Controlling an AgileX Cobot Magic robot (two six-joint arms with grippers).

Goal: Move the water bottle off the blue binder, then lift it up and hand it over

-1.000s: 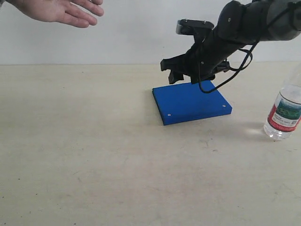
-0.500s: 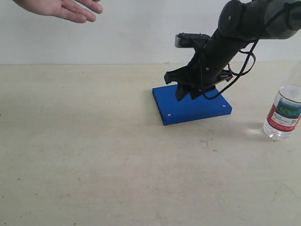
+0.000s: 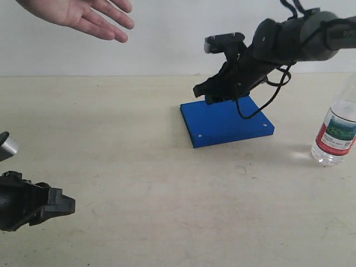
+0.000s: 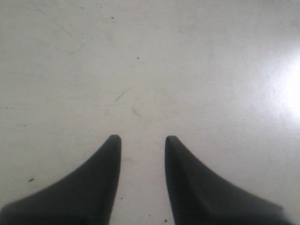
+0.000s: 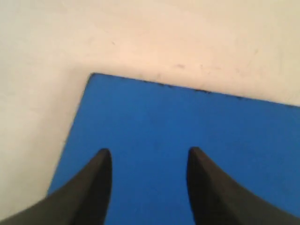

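The blue binder (image 3: 225, 122) lies flat on the table, its top bare. The water bottle (image 3: 335, 133) stands upright on the table at the right edge of the exterior view, well off the binder; its cap is cut off by the frame. My right gripper (image 3: 207, 94) hovers open over the binder's far left corner, and the right wrist view shows blue binder (image 5: 187, 126) between and beyond the open right gripper (image 5: 149, 151). Low at the left, my left gripper (image 3: 67, 204) is open over bare table, empty in the left wrist view (image 4: 140, 137).
A person's open hand (image 3: 78, 14) is held out palm-up at the top left, above the table. The beige table (image 3: 139, 183) runs to a white wall behind. Scuff marks dot its surface.
My left arm has come into view at the lower left. My right gripper dropped slightly and pulled back toward the binder's far left corner. The hand shifted slightly right and lower.
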